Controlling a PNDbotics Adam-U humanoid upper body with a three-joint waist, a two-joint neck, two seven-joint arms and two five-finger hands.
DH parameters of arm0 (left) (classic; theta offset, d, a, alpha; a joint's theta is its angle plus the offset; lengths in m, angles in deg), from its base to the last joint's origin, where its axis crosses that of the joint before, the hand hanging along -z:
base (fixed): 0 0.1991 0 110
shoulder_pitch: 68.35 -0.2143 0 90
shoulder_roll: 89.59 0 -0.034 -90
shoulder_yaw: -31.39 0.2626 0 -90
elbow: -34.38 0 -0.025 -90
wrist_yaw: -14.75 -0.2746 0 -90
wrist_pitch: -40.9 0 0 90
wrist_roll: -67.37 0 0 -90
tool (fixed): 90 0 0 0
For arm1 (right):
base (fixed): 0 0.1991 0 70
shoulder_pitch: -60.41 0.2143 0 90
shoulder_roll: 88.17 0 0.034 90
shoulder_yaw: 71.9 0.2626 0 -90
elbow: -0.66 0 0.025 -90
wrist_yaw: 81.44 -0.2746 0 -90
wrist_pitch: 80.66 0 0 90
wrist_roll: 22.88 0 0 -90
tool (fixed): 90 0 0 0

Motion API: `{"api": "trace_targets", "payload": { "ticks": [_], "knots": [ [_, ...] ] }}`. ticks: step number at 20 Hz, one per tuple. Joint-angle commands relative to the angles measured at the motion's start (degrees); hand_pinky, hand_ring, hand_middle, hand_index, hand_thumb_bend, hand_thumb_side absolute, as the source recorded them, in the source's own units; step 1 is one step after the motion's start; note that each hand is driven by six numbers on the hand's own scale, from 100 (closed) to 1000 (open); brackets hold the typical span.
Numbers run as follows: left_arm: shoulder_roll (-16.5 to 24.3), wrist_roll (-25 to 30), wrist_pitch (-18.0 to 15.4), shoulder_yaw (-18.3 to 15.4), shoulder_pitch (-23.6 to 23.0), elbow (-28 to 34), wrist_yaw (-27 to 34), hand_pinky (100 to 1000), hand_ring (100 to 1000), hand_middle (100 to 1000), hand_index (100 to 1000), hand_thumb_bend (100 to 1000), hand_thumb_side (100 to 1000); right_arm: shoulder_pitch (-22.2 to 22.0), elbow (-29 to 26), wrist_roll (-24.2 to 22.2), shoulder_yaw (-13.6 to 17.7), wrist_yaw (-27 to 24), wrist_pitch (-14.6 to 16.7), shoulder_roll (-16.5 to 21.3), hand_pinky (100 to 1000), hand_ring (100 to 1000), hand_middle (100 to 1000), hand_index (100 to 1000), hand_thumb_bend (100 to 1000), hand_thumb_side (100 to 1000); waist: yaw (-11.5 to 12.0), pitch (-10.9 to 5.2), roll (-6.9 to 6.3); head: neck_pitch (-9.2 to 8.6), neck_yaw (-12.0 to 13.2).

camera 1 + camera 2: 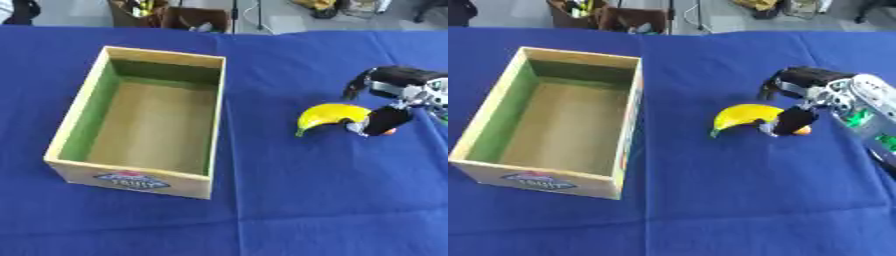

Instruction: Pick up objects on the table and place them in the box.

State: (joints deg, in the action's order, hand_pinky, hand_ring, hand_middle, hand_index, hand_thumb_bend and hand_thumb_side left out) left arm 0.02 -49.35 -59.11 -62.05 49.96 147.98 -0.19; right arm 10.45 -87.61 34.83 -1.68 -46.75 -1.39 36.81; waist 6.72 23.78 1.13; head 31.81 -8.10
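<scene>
One banana [331,115] at mid-right has the right hand [796,120] curling round its end, the grasp step; next, lift leftward into the empty box [77,108]

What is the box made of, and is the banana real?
The box looks like pale wood or thick board: matte tan walls, green inside several sides. The banana looks glossy, evenly yellow, maybe plastic; I cannot tell for sure. The right hand is at its end.
</scene>
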Motion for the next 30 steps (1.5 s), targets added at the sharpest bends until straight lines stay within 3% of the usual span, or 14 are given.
{"api": "trace_targets", "payload": {
  "ticks": [1,13,30],
  "knots": [
    [0.75,0.24,-0.05,-0.05,0.8,0.99,0.17,557,681,756,913,100,1000,0.9,0.26,0.19,0.63,0.49,0.07,1.07,821,869,701,786,251,433,0.07,-1.02,-0.13,-0.7,-0.19],
    [0.73,0.3,-0.11,-0.01,1.0,0.99,0.29,557,681,755,913,100,1000,1.1,1.55,-0.34,0.62,1.67,0.5,0.56,824,872,717,806,276,410,0.41,-0.64,-0.01,-1.24,-0.6],
    [0.7,0.37,-0.04,-0.03,0.99,0.99,0.31,557,683,755,911,100,1000,0.01,0.78,2.32,0.99,1.15,-0.87,0.99,807,851,626,721,210,398,0.42,-0.46,0.01,-1.09,-0.82]
  ]
}}
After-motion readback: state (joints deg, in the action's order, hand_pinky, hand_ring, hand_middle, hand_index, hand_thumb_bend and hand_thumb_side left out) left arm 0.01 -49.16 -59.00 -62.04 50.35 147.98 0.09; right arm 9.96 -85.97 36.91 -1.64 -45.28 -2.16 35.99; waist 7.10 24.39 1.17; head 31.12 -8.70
